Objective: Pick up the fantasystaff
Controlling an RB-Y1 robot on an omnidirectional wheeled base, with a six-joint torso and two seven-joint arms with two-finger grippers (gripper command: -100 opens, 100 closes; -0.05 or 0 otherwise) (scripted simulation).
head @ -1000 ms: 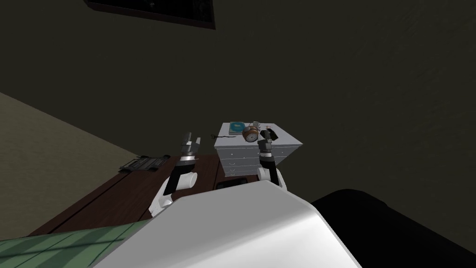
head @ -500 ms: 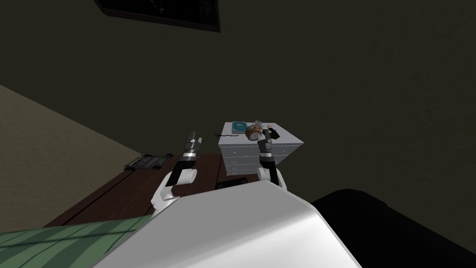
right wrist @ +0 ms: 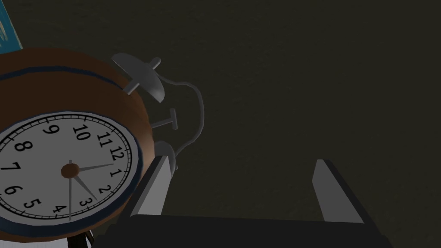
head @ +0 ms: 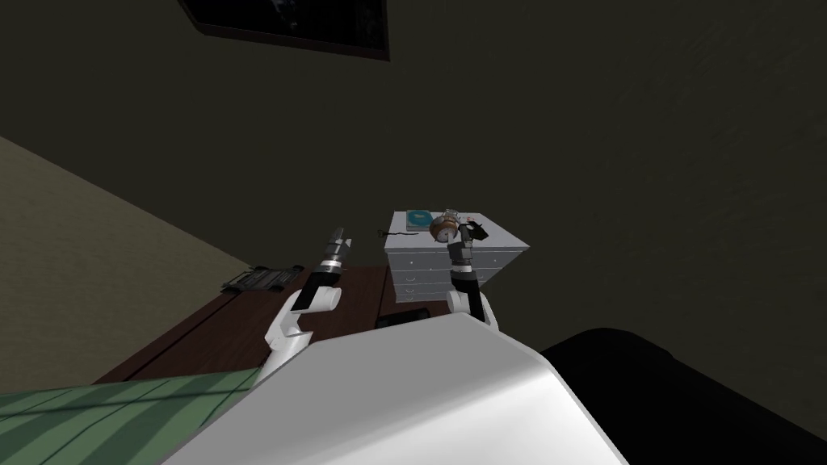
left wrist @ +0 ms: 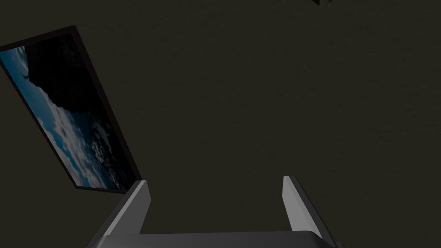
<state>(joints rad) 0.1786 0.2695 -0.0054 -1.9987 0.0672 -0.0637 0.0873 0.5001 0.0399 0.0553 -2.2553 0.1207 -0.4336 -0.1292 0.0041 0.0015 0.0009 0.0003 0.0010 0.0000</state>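
Note:
The fantasystaff [head: 394, 235] is a thin dark stick lying along the near-left edge of a white chest of drawers [head: 436, 262], its end poking out past the top's corner. My right gripper [head: 466, 231] is over the right part of that top, to the right of the staff. Its fingers stand open [right wrist: 241, 165] with nothing between them, one finger right beside a brown alarm clock [right wrist: 64, 163]. My left gripper [head: 339, 237] is raised to the left of the chest, over the dark floor, open [left wrist: 215, 181] and empty.
On the chest top also lie a teal book [head: 417, 219], the clock [head: 440, 230] and a small dark item [head: 480, 232]. A dark brown floor [head: 226, 331] with a black rack-like thing [head: 262, 278] lies to the left. A green striped cover [head: 97, 412] is near, and a black area [head: 686, 404] is at the lower right.
My head view has shifted slightly. The left hand has turned and risen a little, its fingers now seen edge-on. The right gripper has crept up closer to the clock.

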